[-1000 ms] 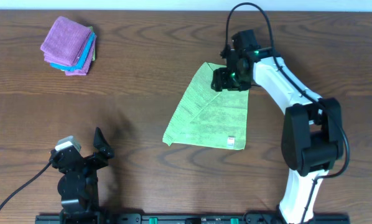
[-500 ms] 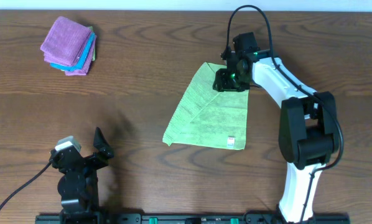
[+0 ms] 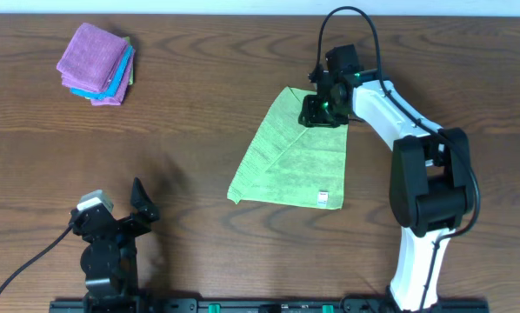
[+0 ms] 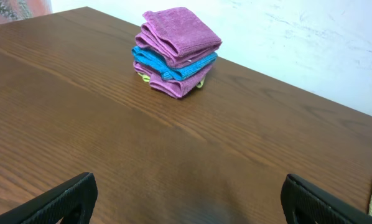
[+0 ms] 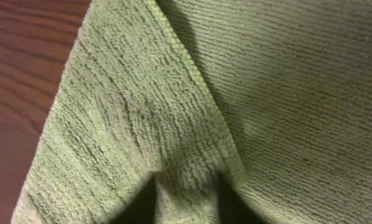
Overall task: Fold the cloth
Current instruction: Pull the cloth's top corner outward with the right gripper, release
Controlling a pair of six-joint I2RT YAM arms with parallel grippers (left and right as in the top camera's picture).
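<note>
The brown tabletop [image 3: 199, 130] has the green cloth [image 3: 295, 165] lying flat, a bit right of the middle, with one long side turned over. It looks soft, light and floppy, so it should sag and bunch when lifted. A corner is the best place to grab it. The white right arm [image 3: 390, 104] stretches far out, bent at the elbow. The right tool [image 3: 323, 109] points down on the far corner, squeezed narrow on a pinch of cloth. The left tool [image 4: 189, 202] is wide apart and holds nothing.
</note>
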